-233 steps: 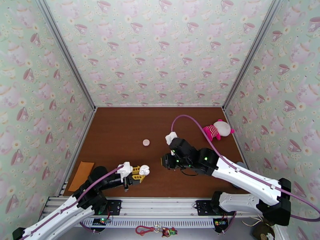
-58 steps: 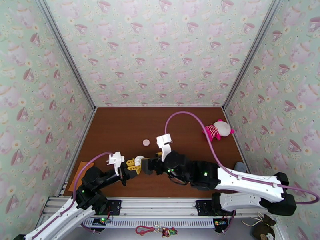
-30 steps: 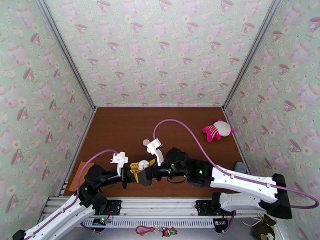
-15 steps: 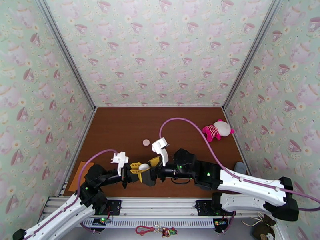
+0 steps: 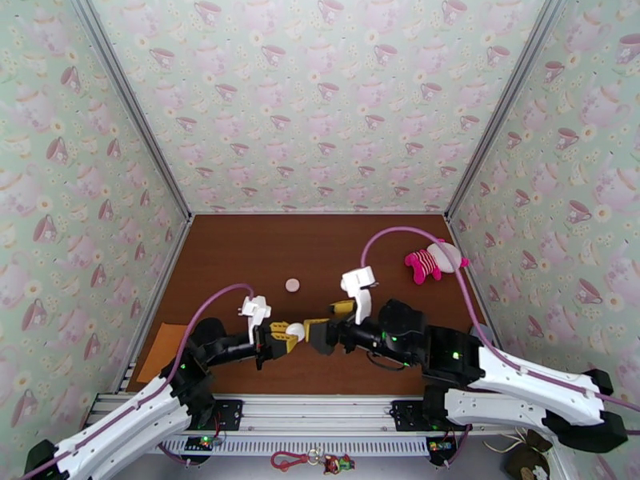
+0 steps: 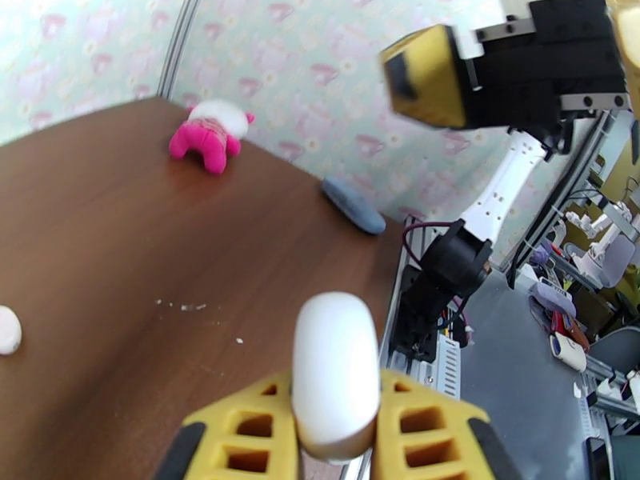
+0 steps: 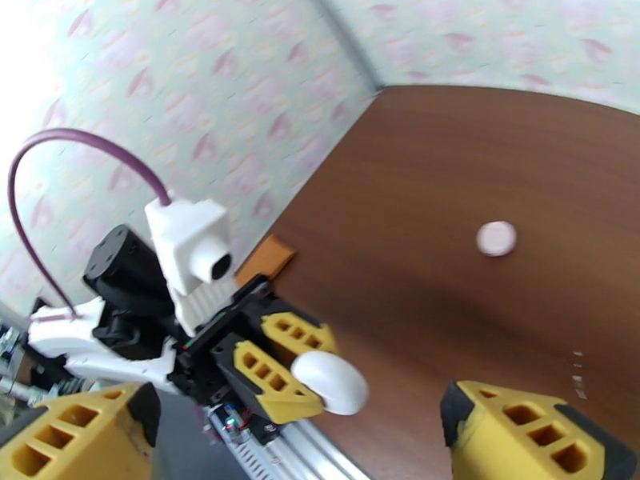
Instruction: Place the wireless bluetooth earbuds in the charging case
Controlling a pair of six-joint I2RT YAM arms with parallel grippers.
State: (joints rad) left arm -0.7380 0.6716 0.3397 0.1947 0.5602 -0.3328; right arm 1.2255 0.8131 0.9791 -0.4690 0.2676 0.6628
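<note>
We saw the brown table (image 5: 240,250) spread between the papered walls. Both arms reached in from its near edge. The right arm (image 5: 496,370) stretched leftward, low over the wood. The left arm (image 5: 144,402) angled right to meet it near the middle of the front strip.

The right gripper (image 5: 328,322) had its yellow fingers spread wide with nothing between them, and it faced the other gripper. The left gripper (image 5: 288,336) was clamped on the charging case (image 5: 297,330), a smooth white rounded shell pinched on both flat sides and standing on edge above the fingertips. In the right wrist view the case sat in the gap framed by the open fingers, near them but apart from both. In the top view it lay just beside the tip of the right gripper, raised off the table.

A pink and white plush toy (image 5: 432,260) lay at the far right, well apart from the grippers. An orange card (image 5: 164,351) rested by the left wall near the front. In the left wrist view a grey-blue pad (image 6: 353,206) lay at the table's right edge. A small pale round disc (image 5: 293,286) sat alone on the wood, beyond the grippers. A few white specks (image 6: 180,306) dotted the table, too small for us to tell what they were.
</note>
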